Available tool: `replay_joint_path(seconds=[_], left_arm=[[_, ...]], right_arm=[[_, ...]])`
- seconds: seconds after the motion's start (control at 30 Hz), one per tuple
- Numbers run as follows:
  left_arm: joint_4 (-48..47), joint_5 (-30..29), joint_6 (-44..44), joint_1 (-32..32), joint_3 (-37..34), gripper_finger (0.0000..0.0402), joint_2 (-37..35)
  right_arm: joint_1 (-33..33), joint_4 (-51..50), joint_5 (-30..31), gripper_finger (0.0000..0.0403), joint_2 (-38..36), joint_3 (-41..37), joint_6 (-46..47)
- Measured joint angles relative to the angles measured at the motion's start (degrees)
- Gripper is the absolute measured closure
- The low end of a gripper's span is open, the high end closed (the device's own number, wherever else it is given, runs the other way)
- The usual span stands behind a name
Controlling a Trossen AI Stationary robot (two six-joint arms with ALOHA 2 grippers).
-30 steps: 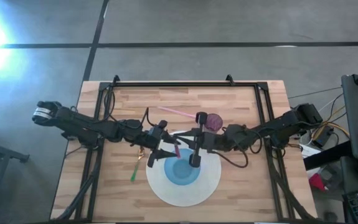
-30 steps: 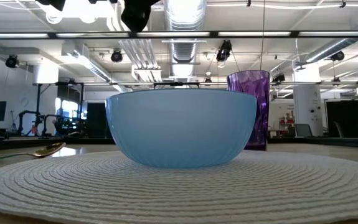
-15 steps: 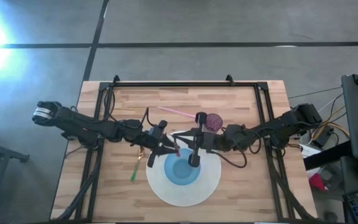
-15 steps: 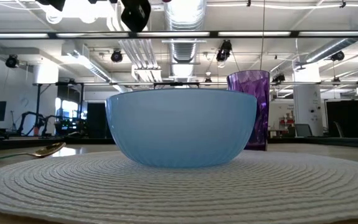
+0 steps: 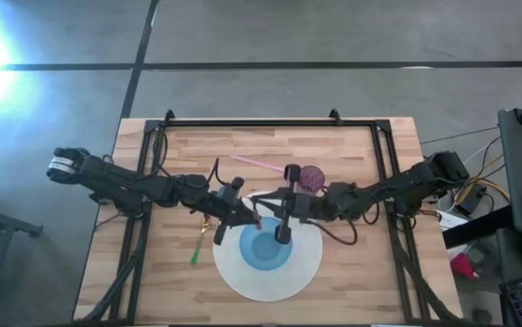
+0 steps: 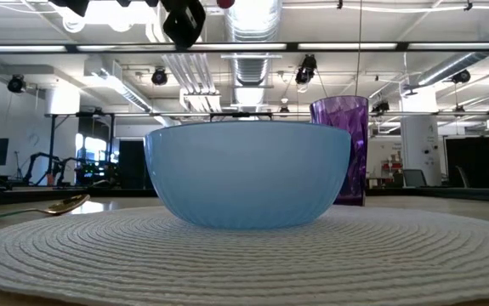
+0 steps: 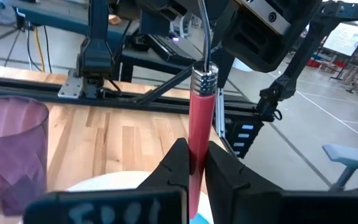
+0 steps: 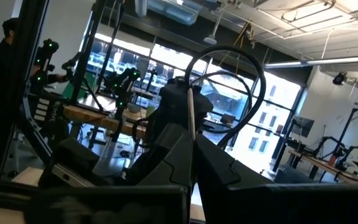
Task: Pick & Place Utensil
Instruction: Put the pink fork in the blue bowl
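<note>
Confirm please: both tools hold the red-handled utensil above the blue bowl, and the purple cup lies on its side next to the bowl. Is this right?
Not quite. The purple cup stands upright, not on its side; the low view shows this clearly. The rest holds: the left tool is shut on the red-handled utensil, the right tool grips its thin metal end, and both are above the blue bowl.

Utensil [image 7: 200, 124] — red handle with a ribbed chrome collar and a thin metal stem above it. It is held upright in the air, the handle clamped between the left gripper's [image 7: 191, 163] closed jaws, the stem pinched higher up by the right gripper's [image 8: 192, 144] shut jaws. In the high view the red handle is seen over the far rim of the blue bowl [image 5: 266, 247], which is set on the round woven placemat [image 5: 306, 268] on the surface.
</note>
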Motion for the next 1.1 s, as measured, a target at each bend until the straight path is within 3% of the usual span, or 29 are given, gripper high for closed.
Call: replay_joint_path(seconds=[0.23, 0.53, 0.83, 1.1], left_arm=[[-1.2, 1.1, -1.0, 0.0, 0.0, 0.0383, -0.1], [-3.4, 1.3, -1.3, -0.1, 0.0, 0.0383, 0.0], [-9.3, 1.2, -3.0, 0.0, 0.0, 0.0383, -0.5], [-14.4, 1.1, -7.3, 0.1, 0.0, 0.0383, -0.8]], right_arm=[[-0.1, -1.0, 0.1, 0.0380, 0.0, 0.0, 1.3], [-0.2, -2.9, 0.2, 0.0307, -0.3, 0.0, 2.9], [-0.2, -12.9, 0.2, 0.0239, -4.6, 0.1, 7.9], [-0.1, -20.2, 0.2, 0.0208, -10.7, 0.0, 11.3]])
